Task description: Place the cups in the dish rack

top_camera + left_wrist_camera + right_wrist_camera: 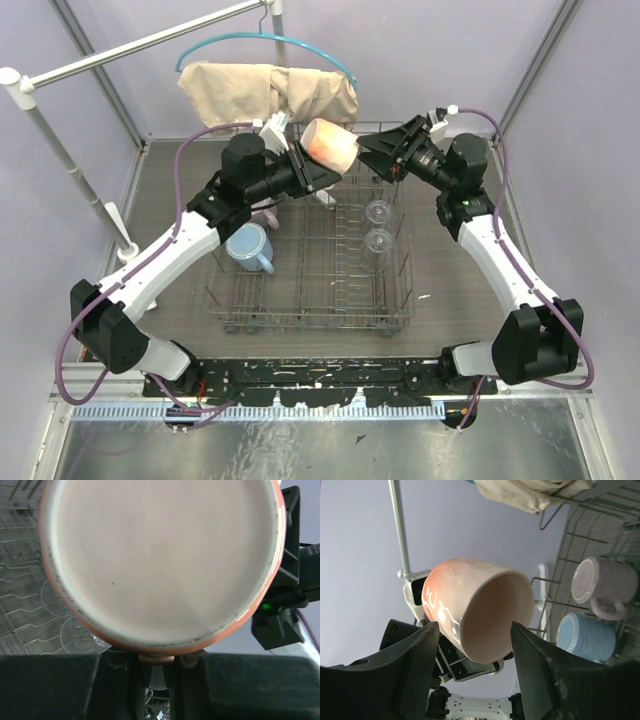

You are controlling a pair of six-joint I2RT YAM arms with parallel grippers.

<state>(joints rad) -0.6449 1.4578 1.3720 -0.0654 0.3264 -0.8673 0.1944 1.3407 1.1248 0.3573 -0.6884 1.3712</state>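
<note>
My left gripper [312, 165] is shut on the peach-orange mug [330, 145], pinching its handle [156, 657], and holds it on its side in the air above the dish rack's far edge. The mug's pale base [160, 555] fills the left wrist view. My right gripper [385, 152] is open, its jaws either side of the mug's open mouth [490, 615] without touching it. The grey wire dish rack [310, 300] holds the light blue mug [250, 245], the mauve-pink mug [602, 587] and two clear glass tumblers [378, 212], [378, 241]. The blue mug also shows in the right wrist view [582, 637].
A beige cloth [270, 90] hangs from a teal hanger [300, 42] just behind the rack. A white pole stand [60, 150] rises at the far left. Lavender-grey walls close in the table on three sides.
</note>
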